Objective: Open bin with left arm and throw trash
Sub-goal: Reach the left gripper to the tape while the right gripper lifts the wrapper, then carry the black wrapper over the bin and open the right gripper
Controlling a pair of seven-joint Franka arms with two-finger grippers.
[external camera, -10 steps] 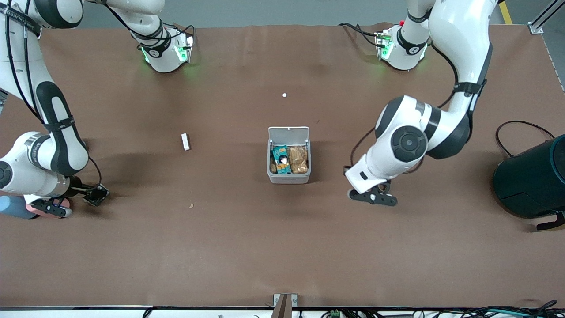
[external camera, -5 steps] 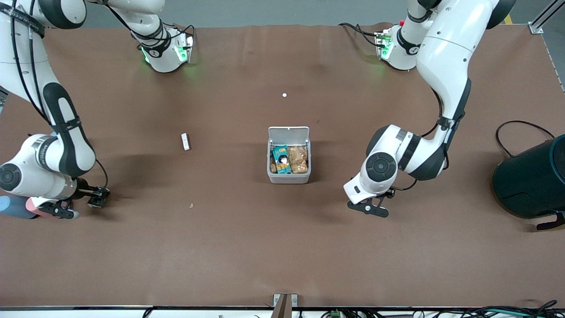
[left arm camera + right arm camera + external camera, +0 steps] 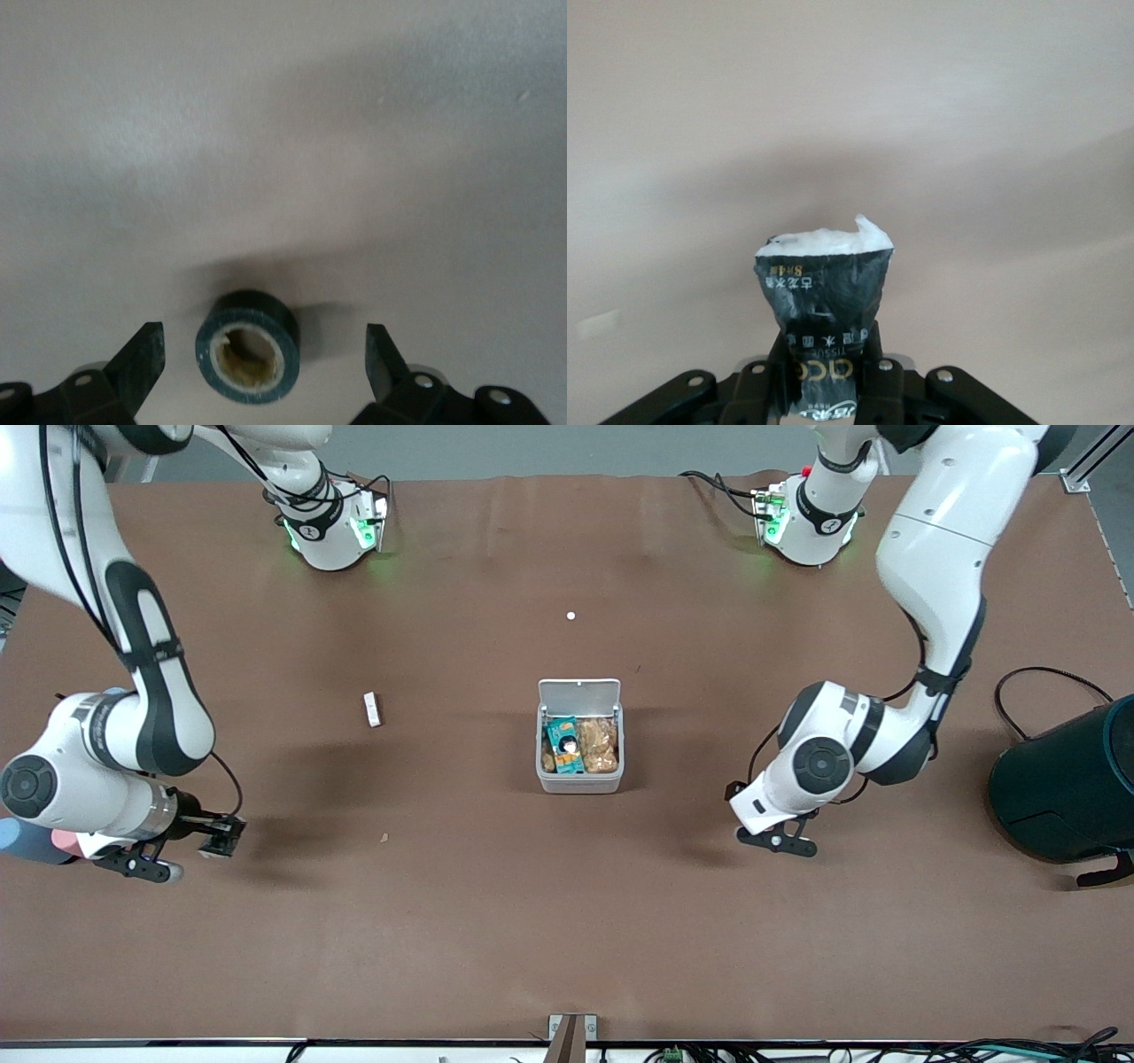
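A grey box stands mid-table with its lid (image 3: 580,692) swung open; snack packets fill it. My left gripper (image 3: 780,841) is low over the table beside the box, toward the left arm's end. It is open, its fingers on either side of the black tape ring (image 3: 247,347), not touching it (image 3: 263,359). The hand hides the ring in the front view. My right gripper (image 3: 146,861) is shut on the crumpled black wrapper (image 3: 221,839) over the right arm's end of the table; the right wrist view (image 3: 828,376) shows the wrapper (image 3: 824,283) pinched. The small white piece (image 3: 373,709) lies on the table.
The bin, a large dark teal cylinder (image 3: 1063,788), and a black cable (image 3: 1050,677) sit at the left arm's end. A tiny white dot (image 3: 570,615) lies farther from the front camera than the box. A tan crumb (image 3: 384,837) lies nearer than the white piece.
My left gripper has shifted toward the left arm's end and come down around the tape ring. My right gripper has carried the wrapper a little toward the table's middle.
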